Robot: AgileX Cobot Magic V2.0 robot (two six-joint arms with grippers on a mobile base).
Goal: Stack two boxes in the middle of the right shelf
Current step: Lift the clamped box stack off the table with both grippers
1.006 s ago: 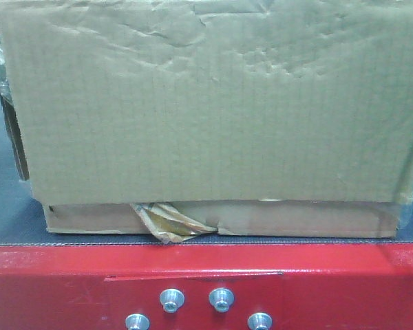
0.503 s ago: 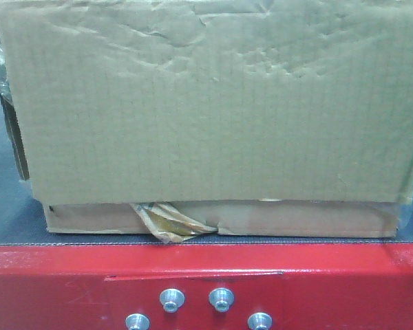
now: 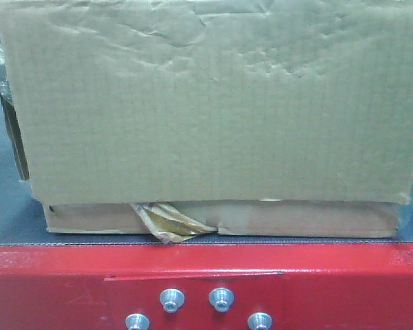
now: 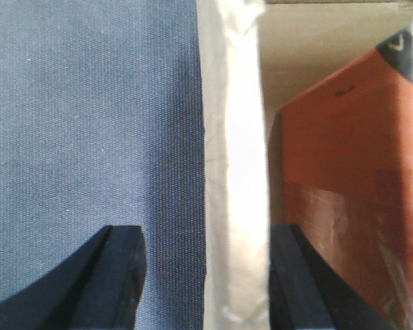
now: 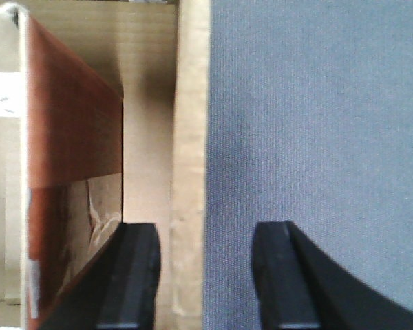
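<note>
The box (image 3: 206,110) is straddled, jaws apart, by left gripper (image 4: 203,278) and right gripper (image 5: 205,275); its thin walls could be torn.

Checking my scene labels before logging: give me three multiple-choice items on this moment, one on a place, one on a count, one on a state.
1. Where is the torn tape?
A) at the bottom edge of the box, left of centre
B) on the box's top
C) right of the box

2. How many bolts show on the red beam?
A) two
B) four
C) six

3. The left gripper is:
A) shut on the tape
B) out of view
C) open, astride the box wall

Answers:
1 A, the tape sticks out under the lower edge.
2 B, two bolts sit higher and two lower.
3 C, one jaw stands on each side of the wall, with a gap showing.
</note>
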